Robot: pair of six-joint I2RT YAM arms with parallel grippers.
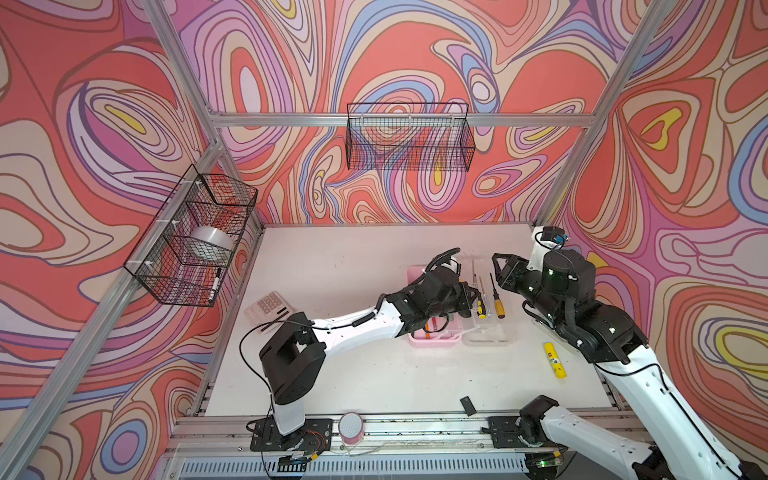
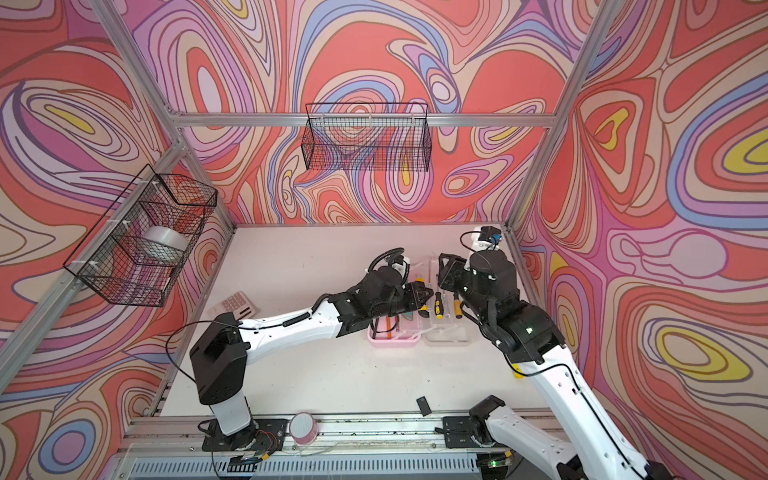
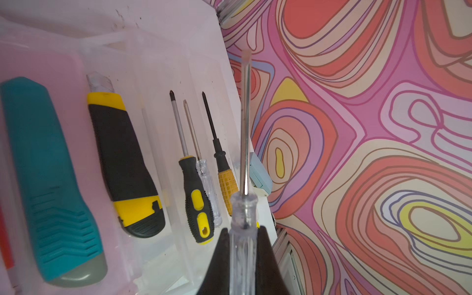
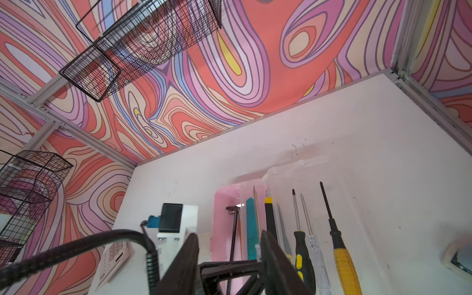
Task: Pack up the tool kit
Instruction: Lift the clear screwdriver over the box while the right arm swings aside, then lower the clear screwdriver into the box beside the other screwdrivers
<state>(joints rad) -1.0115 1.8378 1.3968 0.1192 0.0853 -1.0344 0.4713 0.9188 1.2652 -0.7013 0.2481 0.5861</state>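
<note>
Pinching clear screwdriver (image 3: 242, 214), left jaws (lid (image 1: 492, 334) open)

We are seeing four screwdrivers (image 3: 196, 201), two utility knives (image 3: 122, 163), two wire baskets (image 1: 409, 137), one pink box (image 1: 432, 341), one calculator (image 1: 268, 309), one glue stick (image 1: 555, 360), one pale roll (image 1: 210, 245), and we are counting two arms (image 1: 353, 328)

Left arm (image 1: 357, 326), right arm (image 1: 598, 324) crowd the pink box (image 1: 432, 341); table (image 1: 353, 257) room at twelve, six o'clock; calculator (image 1: 268, 309) nine, glue stick (image 1: 555, 360) four.
</note>
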